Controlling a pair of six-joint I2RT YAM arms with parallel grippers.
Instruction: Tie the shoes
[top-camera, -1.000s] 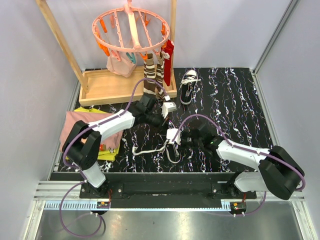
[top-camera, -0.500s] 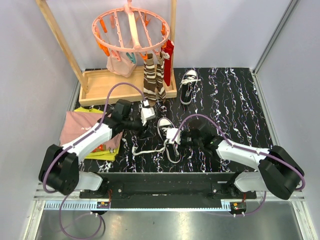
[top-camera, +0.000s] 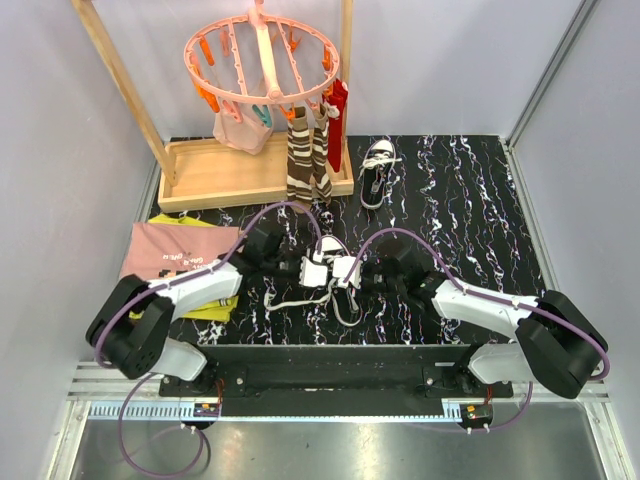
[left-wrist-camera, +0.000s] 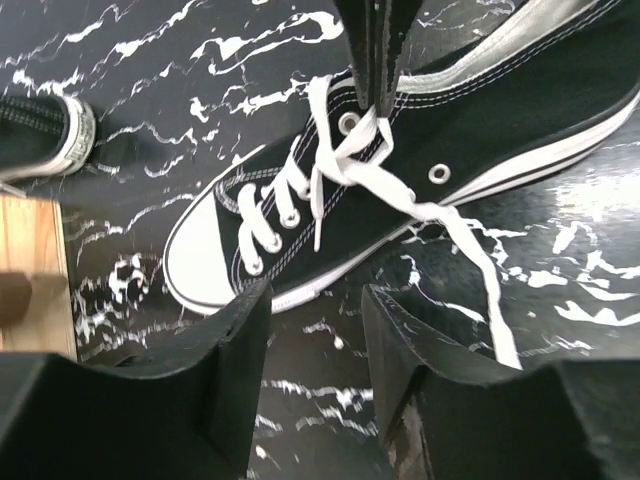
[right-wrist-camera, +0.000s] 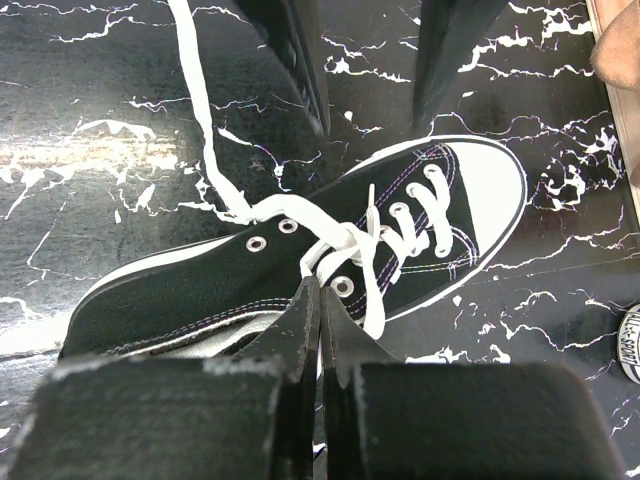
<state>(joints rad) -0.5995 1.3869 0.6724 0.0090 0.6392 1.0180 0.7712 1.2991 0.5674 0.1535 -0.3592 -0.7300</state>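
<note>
While the left tool (left-wrist-camera: 315, 295) gapes beside the shoe (left-wrist-camera: 450, 130), marbled tabletop (top-camera: 470, 200) stretches rightward.

Two shoes (top-camera: 376, 170), two striped socks (top-camera: 305, 160), one pink peg hanger (top-camera: 266, 60), one wooden rack (top-camera: 215, 175).

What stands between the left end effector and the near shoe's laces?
Nothing visible. The left end effector hovers open beside the near shoe; the right end effector is shut on its laces from the opposite side.
</note>
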